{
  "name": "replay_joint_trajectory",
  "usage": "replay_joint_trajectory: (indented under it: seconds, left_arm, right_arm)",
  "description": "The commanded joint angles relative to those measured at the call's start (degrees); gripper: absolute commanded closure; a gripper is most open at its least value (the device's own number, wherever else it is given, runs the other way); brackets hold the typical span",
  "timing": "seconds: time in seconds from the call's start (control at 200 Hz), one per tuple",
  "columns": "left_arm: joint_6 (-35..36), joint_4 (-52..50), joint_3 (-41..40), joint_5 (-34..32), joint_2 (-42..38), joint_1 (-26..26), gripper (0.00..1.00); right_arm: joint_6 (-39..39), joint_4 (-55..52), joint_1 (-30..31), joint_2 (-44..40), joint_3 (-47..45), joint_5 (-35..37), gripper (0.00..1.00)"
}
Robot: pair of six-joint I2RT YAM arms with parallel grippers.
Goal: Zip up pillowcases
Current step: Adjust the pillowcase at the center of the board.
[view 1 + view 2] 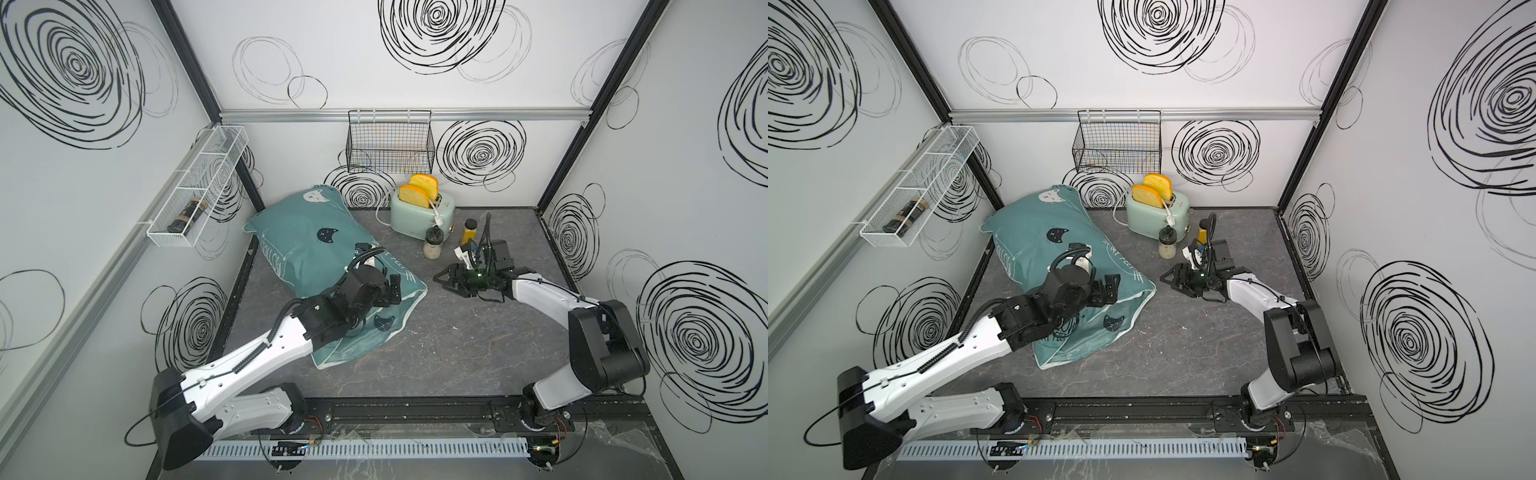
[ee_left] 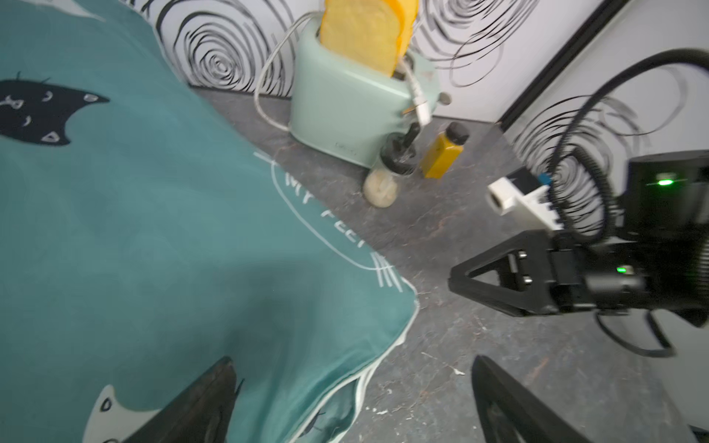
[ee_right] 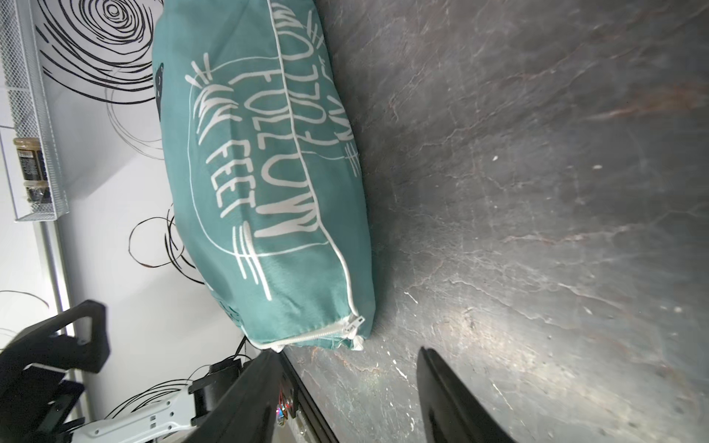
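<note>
While both arms reach in from the near edge, the teal pillowcase (image 1: 307,245) lies plump and stuffed on the left rear part of the grey marbled tabletop (image 1: 457,332). It slants from the back left corner toward the middle. Print: cat faces, white piping, "FOLLOW MY FEET" lettering.

Left gripper (image 1: 392,291): over the case's corner nearest the table's middle. Jaws spread wide, nothing between them. In the left wrist view one finger (image 2: 199,406) hangs above the fabric, its mate above bare table.

Right gripper (image 1: 444,279): low over the table just beside that same corner, pointing at it, apart from the cloth. Jaws parted and empty; the right wrist view shows bare tabletop between the fingers.

White zipper (image 3: 307,337): runs from that corner along one edge of the case. Teeth apart over the stretch in view, slider (image 3: 355,322) at the corner.

Behind the right gripper: mint-green toaster (image 1: 419,216) with two toast slices (image 1: 419,191) standing up in it. In front of the toaster, a black-lidded jar (image 1: 432,247) and a yellow bottle (image 1: 468,232).
</note>
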Motion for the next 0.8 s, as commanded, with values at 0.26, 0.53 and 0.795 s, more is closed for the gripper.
replay_joint_trajectory:
  seconds: [0.26, 0.53, 0.795]
  left_arm:
    - [-15.37, -2.31, -12.63, 4.11, -11.81, 11.82, 0.04]
    - [-17.23, 4.96, -20.12, 17.12, -10.89, 23.71, 0.09]
    - [-9.05, 12.26, -18.42, 19.28, 0.93, 34.46, 0.15]
  right_arm:
    - [5.16, 6.29, 2.98, 10.49, 9.95, -4.87, 0.29]
    - [6.11, 5.07, 7.95, 16.64, 16.74, -3.44, 0.31]
    - [6.95, 4.93, 11.06, 16.41, 16.74, -4.13, 0.63]
